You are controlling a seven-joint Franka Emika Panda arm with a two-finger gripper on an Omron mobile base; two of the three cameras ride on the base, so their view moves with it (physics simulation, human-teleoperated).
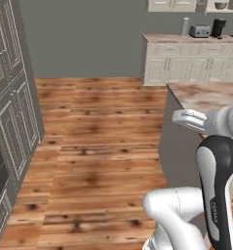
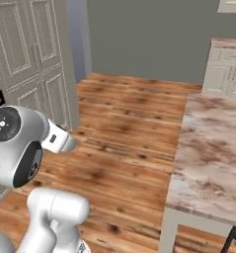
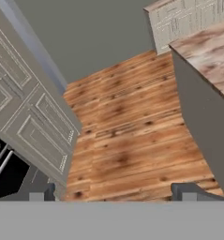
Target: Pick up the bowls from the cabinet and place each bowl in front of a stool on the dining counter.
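Hand view first: the jaws are spread wide, one dark finger tip (image 3: 188, 191) low at either side and nothing between them, so no bowl is in hand. Just beyond them runs the bare wooden floor (image 3: 127, 140), with a dark oven front (image 3: 5, 173) and tall cream panelled cupboards (image 3: 33, 112) on one side and the grey flank of the dining worktop (image 3: 207, 51) on the other. From the right base view, that pinkish-brown marble slab stretches away beside the arm, and the part in sight carries no bowl. Further off, in the left base view, the far run of cream drawers (image 1: 186, 63) has a toaster (image 1: 200, 31), a dark coffee machine (image 1: 218, 27) and a grey canister (image 1: 185, 25) on its top. Highest and farthest, beside a cream wall cabinet (image 1: 171, 5), a pale shelf (image 1: 219, 10) holds a small round thing (image 1: 221, 5), most likely one of the bowls, though it is too small to tell which, and I cannot make out the second. My read is that the fetching has yet to begin. Expect a bowl like that to be rigid, moderately heavy, smooth-glazed and breakable, so it could slip or chip. The sensible hold is across the rim wall, one finger inside and one outside, lifted level off the shelf.
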